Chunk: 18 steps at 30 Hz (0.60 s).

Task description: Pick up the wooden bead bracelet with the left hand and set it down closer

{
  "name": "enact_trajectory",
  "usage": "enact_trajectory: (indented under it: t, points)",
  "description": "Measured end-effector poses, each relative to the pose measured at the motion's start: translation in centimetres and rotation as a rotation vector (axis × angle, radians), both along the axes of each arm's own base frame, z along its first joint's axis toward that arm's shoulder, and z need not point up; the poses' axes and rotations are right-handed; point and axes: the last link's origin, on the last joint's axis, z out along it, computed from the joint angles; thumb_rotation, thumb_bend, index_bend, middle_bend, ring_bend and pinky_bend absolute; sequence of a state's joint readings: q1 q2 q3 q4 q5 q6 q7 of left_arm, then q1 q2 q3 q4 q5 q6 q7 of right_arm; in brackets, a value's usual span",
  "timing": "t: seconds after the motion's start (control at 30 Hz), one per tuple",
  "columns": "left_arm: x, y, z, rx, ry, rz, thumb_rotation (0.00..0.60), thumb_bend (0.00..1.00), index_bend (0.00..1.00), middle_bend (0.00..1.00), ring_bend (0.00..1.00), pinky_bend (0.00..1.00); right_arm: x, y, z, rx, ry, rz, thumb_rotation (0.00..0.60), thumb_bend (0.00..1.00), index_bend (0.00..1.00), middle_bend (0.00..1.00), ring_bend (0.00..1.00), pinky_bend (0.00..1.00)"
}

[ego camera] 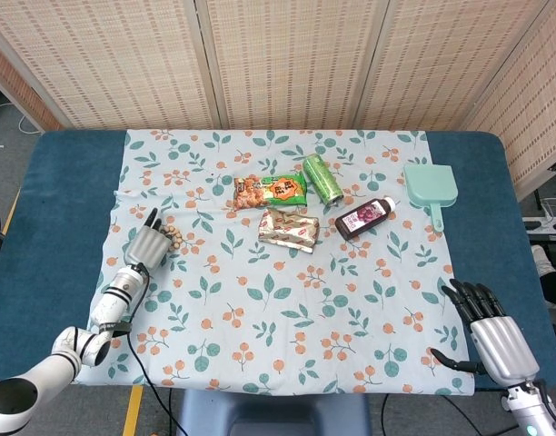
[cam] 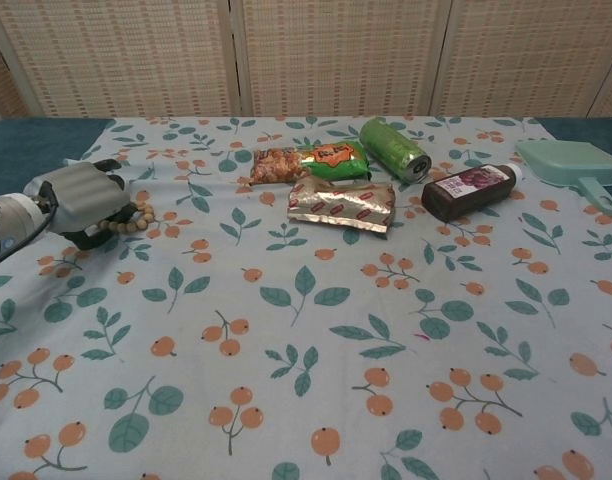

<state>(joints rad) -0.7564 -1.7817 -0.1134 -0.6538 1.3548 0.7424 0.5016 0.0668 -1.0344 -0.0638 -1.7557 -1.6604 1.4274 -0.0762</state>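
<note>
Staged lab tabletop: woven screens [ego camera: 287,59] behind floral cloth [ego camera: 278,300] (cables dangling)
</note>
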Motion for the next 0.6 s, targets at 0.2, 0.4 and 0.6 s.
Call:
enact_trajectory:
  t: [0.2, 0.4, 0.6]
  points:
    - [0.6, -0.1, 0.3, 0.036, 0.006, -0.031, 0.6, 0.52, 0.64, 0.64, 0.31, 0.0, 0.0, 0.1, 0.1, 0.001, -0.005, 0.003, 0.321, 0.15, 0.0, 0.0, 0.0, 0.0]
    - [1.0, 0.2, 1.0, 0.121, 0.006, -0.11, 0.6, 0.57, 0.72, 0.72, 0.38, 0.02, 0.1, 0.2, 0.2, 0.002, -0.013, 0.005, 0.319, 0.15, 0.0, 0.0, 0.0, 0.0]
    - [1.5, 0.7, 1.6, 0.165, -0.016, -0.172, 0.6, 0.6, 0.72, 0.71, 0.39, 0.02, 0.1, 0.2, 0.2, 0.006, -0.017, 0.005, 0.319, 0.15, 0.0, 0.0, 0.0, 0.0]
